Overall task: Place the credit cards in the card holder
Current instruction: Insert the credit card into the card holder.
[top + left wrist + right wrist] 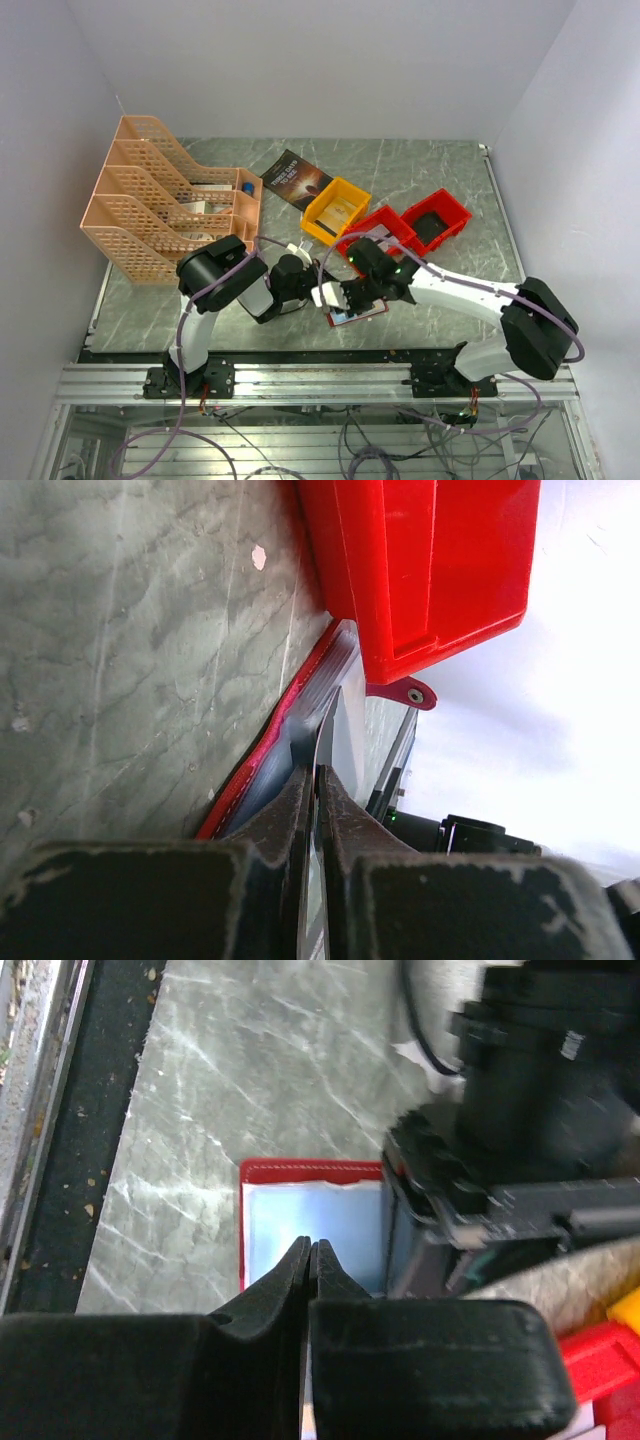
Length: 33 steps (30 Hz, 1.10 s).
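On grey marbled table (450, 190), the left gripper (318, 780) pinches a pale pocket of the card holder (264, 752). The right gripper (308, 1250) is closed, fingertips together. Title on the book (295, 180) is too small to read

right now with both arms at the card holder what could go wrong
The two arms crowd each other over the card holder; the left fingers and right fingers could collide. The left fingers pinch a thin sheet, card or pocket I cannot tell; pulling might drag the holder. The red bin sits beside it and could get bumped.
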Each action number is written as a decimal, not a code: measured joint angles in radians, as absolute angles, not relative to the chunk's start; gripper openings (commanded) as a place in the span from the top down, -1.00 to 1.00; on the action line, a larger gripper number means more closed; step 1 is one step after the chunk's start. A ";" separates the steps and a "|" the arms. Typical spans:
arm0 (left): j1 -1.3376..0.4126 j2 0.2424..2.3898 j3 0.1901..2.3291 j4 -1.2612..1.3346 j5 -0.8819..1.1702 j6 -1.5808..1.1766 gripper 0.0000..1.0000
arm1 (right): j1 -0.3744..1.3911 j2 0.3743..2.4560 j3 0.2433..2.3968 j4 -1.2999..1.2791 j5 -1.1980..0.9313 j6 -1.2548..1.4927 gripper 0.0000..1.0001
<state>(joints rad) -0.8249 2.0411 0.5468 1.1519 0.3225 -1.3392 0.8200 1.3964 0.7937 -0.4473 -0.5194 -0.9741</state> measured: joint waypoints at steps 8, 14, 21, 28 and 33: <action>-0.819 2.052 0.547 1.167 0.331 -1.340 0.71 | 0.896 1.456 0.724 -0.324 -0.317 -0.976 1.00; -0.818 2.061 0.547 1.178 0.340 -1.340 0.58 | 0.896 1.459 0.715 -0.270 -0.226 -0.969 1.00; -0.815 2.061 0.547 1.176 0.341 -1.340 0.39 | 0.899 1.469 0.715 -0.260 -0.176 -0.961 1.00; -0.815 2.059 0.553 1.176 0.345 -1.340 0.26 | 0.900 1.475 0.715 -0.263 -0.139 -0.953 1.00; -0.814 2.056 0.554 1.174 0.345 -1.339 0.18 | 0.896 1.475 0.716 -0.269 -0.135 -0.950 1.00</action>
